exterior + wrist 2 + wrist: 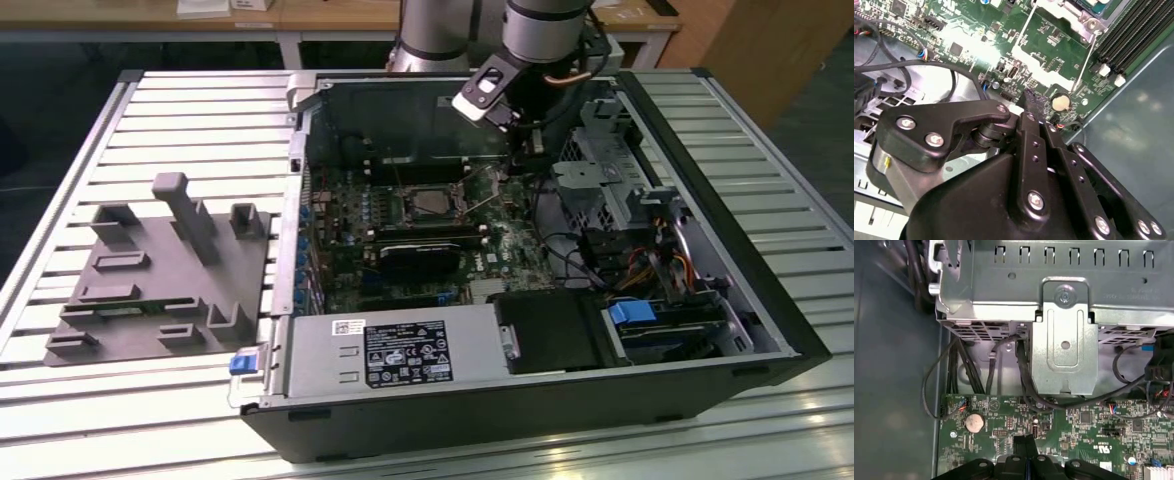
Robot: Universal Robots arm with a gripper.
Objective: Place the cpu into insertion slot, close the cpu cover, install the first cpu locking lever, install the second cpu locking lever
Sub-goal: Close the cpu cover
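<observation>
At the exterior view's upper centre, the gripper is positioned with jaws closed together, near the cpu.

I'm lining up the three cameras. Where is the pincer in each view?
Exterior view: pincer inside the case, to the exterior view's right of the insertion slot.
Second wrist view: pincer over the motherboard, beside the coin battery.
First wrist view: pincer near that battery.
Shared landmark: the coin battery.
</observation>
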